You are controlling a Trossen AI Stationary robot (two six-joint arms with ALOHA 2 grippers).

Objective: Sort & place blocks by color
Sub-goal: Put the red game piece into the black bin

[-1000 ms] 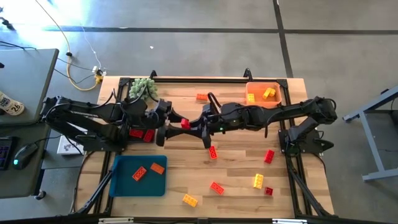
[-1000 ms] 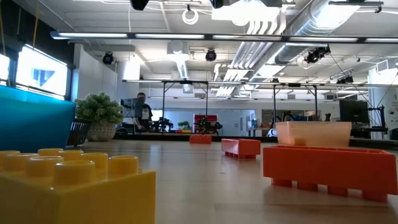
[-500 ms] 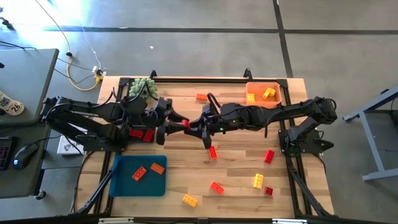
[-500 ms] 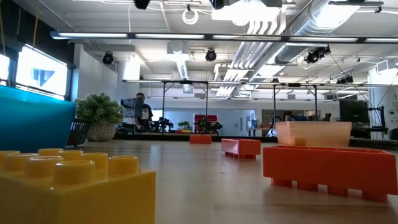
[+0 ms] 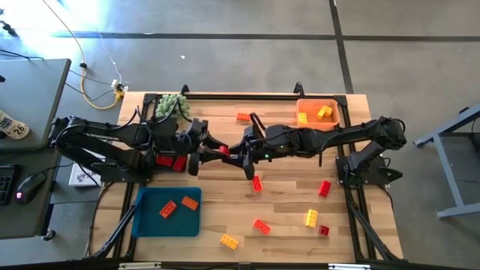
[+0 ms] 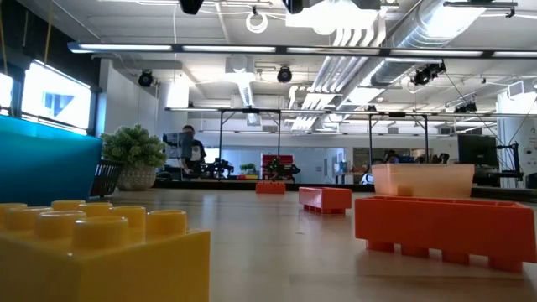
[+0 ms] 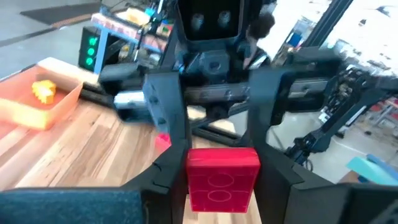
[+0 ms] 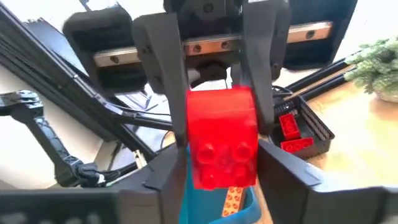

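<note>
Mid-handover at table centre: left gripper (image 5: 212,147) clamps red block (image 5: 223,150); right gripper (image 5: 234,152) releasing. Blue tray (image 5: 150,217) at 7 o'clock holds two blocks; about six remain loose.

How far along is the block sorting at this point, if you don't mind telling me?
Done: two yellow blocks sit in the orange bin, two orange-red blocks on the blue tray, red ones in the black basket. In hand: the left gripper is shut on a red block mid-table, the right gripper right at it. Left: about seven loose blocks on the table, red, orange and yellow.
</note>
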